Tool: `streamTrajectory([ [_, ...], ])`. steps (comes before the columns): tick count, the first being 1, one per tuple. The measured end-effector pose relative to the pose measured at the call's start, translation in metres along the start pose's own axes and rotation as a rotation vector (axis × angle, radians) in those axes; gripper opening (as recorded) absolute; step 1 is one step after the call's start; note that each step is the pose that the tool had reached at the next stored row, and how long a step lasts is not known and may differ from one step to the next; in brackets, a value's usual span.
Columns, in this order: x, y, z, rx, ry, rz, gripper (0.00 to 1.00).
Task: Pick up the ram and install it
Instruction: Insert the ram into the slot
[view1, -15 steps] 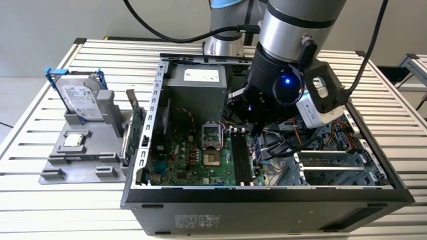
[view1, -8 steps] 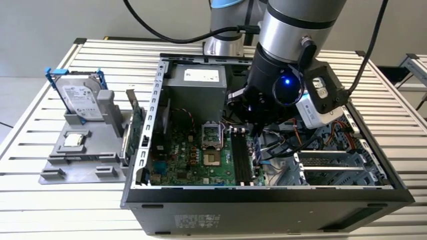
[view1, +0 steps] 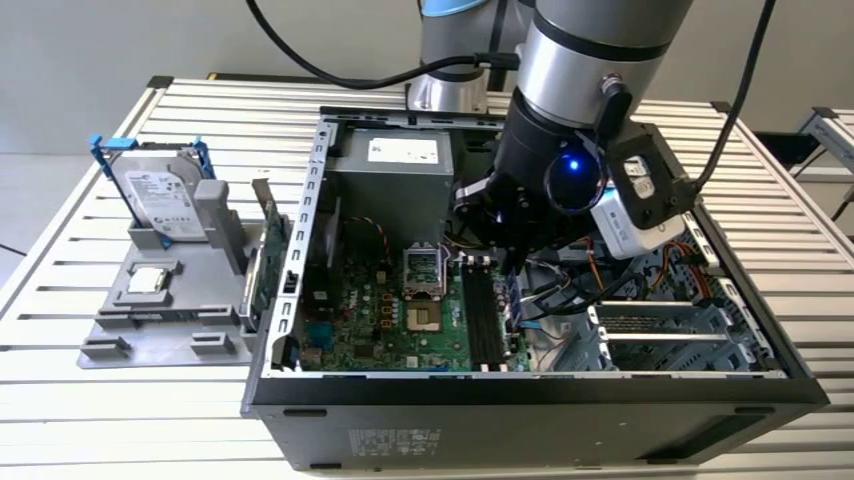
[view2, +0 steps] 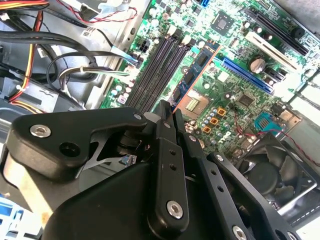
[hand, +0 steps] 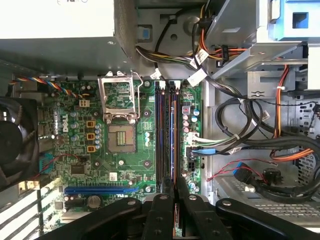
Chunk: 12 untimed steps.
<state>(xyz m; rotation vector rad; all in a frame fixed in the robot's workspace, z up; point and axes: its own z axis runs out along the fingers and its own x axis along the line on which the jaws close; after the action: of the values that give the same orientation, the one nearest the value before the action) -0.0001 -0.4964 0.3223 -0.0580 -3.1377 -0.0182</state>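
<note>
Open computer case holds green motherboard. Gripper fingers clamped on the ram, a thin dark-blue stick seen edge-on over black memory slots.

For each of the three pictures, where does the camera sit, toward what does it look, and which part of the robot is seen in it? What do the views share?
Exterior view: off the arm, raised, looking down into the open computer case; the arm reaches into it.
First wrist view: on the wrist, looking straight down at the motherboard; the gripper stands over the memory slots.
Second wrist view: on the wrist, looking slantwise across the board; gripper in front.
Shared: all show the motherboard and memory slots.
</note>
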Motion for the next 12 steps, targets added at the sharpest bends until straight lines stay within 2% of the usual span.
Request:
streamTrajectory([
  [12, 0.0001, -0.0001, 0.0026, -0.0004, -0.0001, -0.001, 0.00],
])
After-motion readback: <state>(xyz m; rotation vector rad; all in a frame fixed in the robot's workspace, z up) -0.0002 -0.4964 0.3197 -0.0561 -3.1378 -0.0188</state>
